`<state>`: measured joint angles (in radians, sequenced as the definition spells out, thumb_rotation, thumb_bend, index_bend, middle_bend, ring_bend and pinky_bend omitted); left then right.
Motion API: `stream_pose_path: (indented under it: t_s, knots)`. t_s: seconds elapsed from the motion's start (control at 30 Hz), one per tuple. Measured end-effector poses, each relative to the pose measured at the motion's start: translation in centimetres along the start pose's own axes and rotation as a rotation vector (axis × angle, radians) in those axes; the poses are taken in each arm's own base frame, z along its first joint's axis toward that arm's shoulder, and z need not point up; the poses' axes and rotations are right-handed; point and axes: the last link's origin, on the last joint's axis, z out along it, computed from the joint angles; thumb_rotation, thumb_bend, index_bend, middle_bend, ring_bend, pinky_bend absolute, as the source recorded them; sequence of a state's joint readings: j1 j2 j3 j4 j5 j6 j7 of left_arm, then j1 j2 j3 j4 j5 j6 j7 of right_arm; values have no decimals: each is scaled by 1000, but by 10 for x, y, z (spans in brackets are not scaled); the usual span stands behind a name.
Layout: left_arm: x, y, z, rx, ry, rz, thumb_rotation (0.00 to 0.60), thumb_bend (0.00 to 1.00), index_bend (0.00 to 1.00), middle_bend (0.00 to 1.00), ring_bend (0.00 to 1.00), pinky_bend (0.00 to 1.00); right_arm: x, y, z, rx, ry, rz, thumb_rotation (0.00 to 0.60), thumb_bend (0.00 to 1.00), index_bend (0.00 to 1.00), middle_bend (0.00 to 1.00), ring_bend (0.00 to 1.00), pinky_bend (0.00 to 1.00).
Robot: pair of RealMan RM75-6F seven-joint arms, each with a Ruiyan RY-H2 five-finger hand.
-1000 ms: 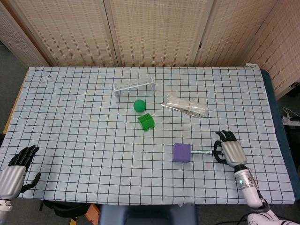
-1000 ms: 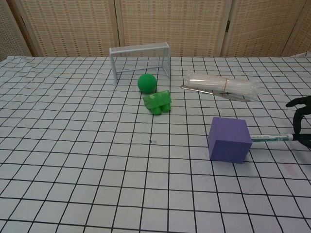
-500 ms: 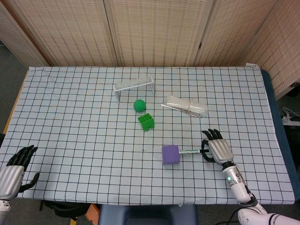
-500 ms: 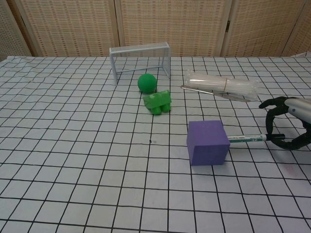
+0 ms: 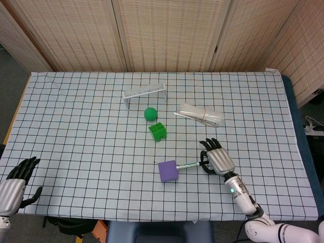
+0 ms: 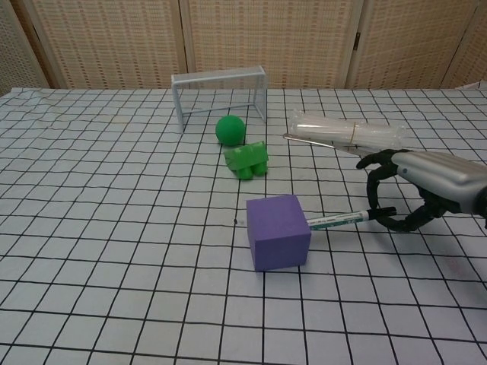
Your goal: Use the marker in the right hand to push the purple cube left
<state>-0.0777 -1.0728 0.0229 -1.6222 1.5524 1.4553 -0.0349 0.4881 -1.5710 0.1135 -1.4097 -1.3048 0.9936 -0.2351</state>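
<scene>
The purple cube (image 5: 168, 171) (image 6: 278, 232) sits on the checked cloth near the table's front, slightly turned. My right hand (image 5: 216, 159) (image 6: 415, 188) is just right of it and holds a white marker (image 5: 188, 164) (image 6: 338, 220) that lies almost level. The marker's tip touches the cube's right face. My left hand (image 5: 14, 182) rests at the table's front left corner, fingers apart and holding nothing; the chest view does not show it.
A green ball (image 5: 150, 113) (image 6: 230, 129) and a green block (image 5: 157, 131) (image 6: 248, 160) lie behind the cube. A small white goal frame (image 5: 145, 92) (image 6: 219, 93) stands further back. A clear plastic bundle (image 5: 200, 115) (image 6: 346, 132) lies behind my right hand.
My right hand has moved left with the marker, and the purple cube has slid left ahead of the tip and turned a little. The left hand has stayed put.
</scene>
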Motion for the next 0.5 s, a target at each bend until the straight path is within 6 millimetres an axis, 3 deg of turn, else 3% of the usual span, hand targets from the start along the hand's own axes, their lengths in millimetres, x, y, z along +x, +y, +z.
stream_pose_path:
  t_s: [0.5]
  knots:
    - [3, -2, -2, -3, 9, -9, 600, 404, 0, 0, 0, 144, -2, -34, 11, 87, -13, 29, 600, 445, 863, 113, 0, 0]
